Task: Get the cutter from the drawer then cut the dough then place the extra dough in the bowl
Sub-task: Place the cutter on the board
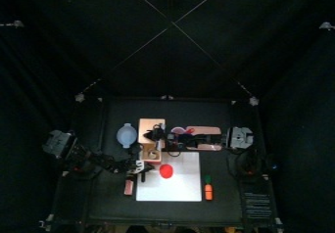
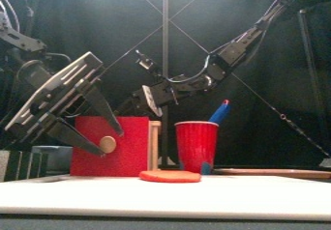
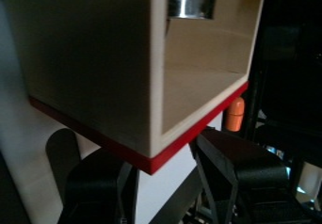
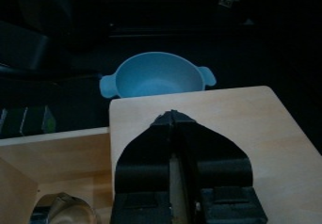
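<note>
the cutter (image 3: 193, 2) is seen in the open drawer (image 3: 208, 87), just below the right end effector (image 4: 171, 120), which is pressed together and empty, while the left end effector (image 3: 157, 167) is spread.

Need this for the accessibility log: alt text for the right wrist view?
The right claw, jaws together, rests on top of the pale wooden box; past it sits the empty blue-grey bowl. The metal cutter shows at the corner, in the pulled-out drawer.

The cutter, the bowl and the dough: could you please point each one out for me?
cutter (image 3: 193, 3), left wrist view, on its metal wall.
bowl (image 4: 153, 79), right wrist view, on its bare inside.
dough (image 2: 171, 176), front view, on its near edge.
</note>
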Controlling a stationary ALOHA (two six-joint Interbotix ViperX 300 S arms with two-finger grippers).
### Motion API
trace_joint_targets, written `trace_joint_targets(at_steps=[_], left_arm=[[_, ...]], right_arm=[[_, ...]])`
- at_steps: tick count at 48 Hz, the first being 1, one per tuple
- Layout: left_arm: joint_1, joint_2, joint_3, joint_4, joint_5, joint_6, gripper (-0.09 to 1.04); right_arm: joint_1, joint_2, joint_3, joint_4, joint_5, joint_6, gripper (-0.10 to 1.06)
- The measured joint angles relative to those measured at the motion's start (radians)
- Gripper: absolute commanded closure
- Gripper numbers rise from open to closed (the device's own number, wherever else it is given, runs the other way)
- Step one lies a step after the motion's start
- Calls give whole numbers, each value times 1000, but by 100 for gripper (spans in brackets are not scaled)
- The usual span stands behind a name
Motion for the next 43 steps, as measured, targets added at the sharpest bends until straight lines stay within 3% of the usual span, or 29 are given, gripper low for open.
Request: trace_joint_targets(at_steps=[6, 10, 20, 26, 30, 34, 38, 43], left_arm=[[-12, -143, 77, 84, 198, 2, 20], [-11, -272, 127, 201, 195, 12, 20], [103, -506, 225, 670, -186, 184, 20], [222, -580, 259, 824, -285, 304, 20], [304, -607, 267, 847, -291, 376, 20], [393, -629, 284, 857, -299, 483, 21], [456, -643, 291, 870, -324, 598, 21], [472, -667, 295, 923, -377, 733, 21]], right_arm=[[3, 0, -8, -3, 9, -6, 94], [11, 2, -20, -2, 29, -5, 94], [38, -14, -38, -2, 78, 9, 94], [81, -83, -37, 0, 89, 11, 94], [121, -149, -35, 20, 107, 14, 93], [150, -204, -15, 38, 172, 14, 83], [176, -225, 8, 49, 262, 17, 67], [189, -229, 17, 94, 365, 23, 49]])
